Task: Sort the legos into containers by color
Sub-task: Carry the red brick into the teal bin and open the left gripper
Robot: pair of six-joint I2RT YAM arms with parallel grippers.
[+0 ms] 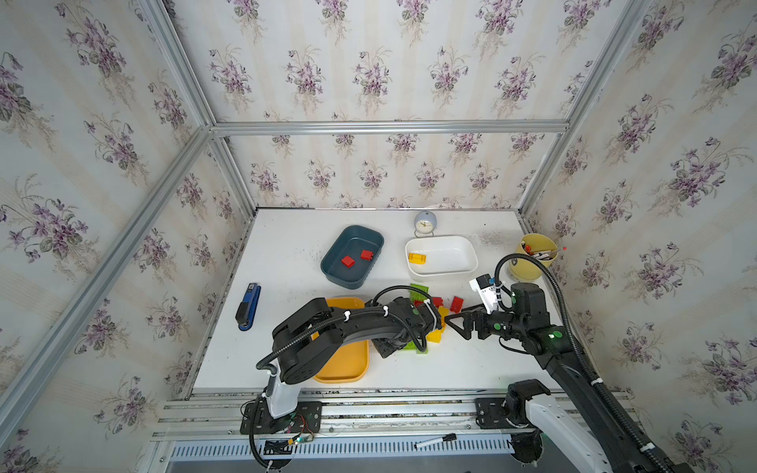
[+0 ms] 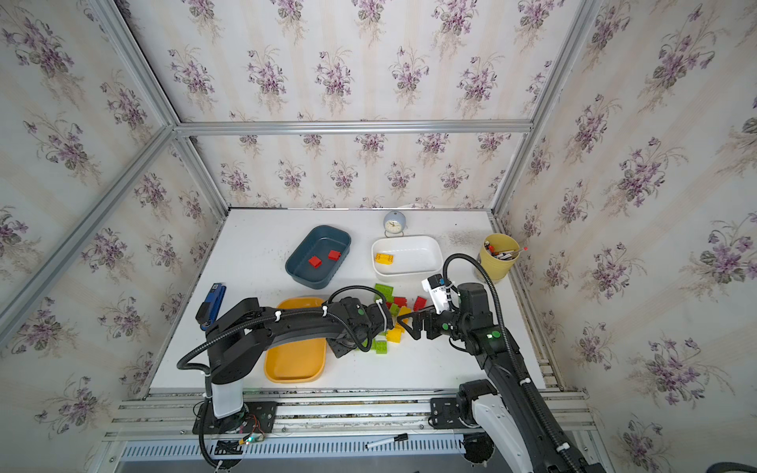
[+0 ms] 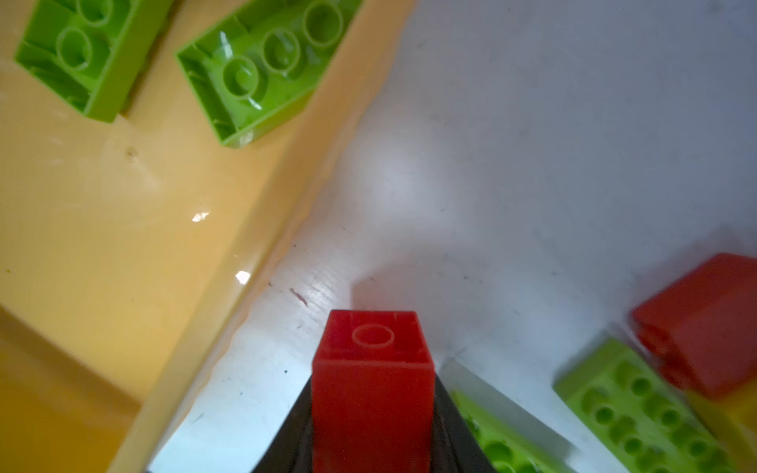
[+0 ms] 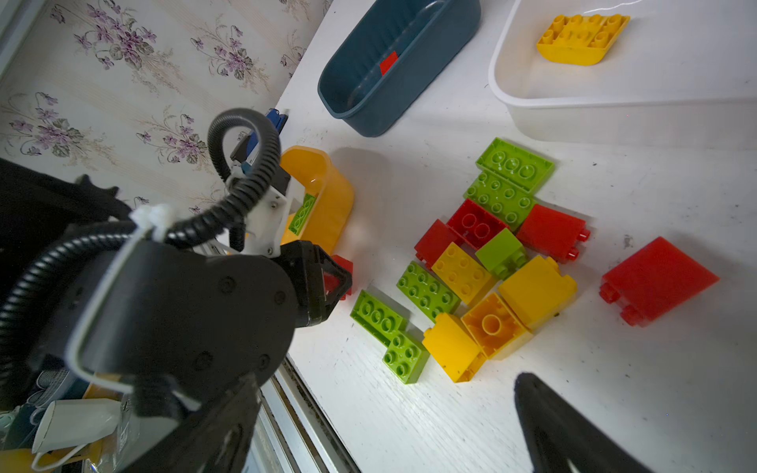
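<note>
the left gripper was clamped on a small square red plastic brick, just right of the shallow yellow-orange plastic tray. the right gripper hung open by the loose bricks. best to lift straight up, clearing the neighbours, then release low inside the deep blue-grey plastic tray farther back.

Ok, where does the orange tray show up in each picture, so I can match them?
In a top view: orange tray at the table's front edge, left of the middle, partly under the left arm.
In a top view: orange tray in the same spot, under that arm.
Left wrist: the broad orange surface holding two green bricks.
Right wrist: orange wall just beyond the left gripper.
Shared landmark: the loose brick pile beside it.
</note>
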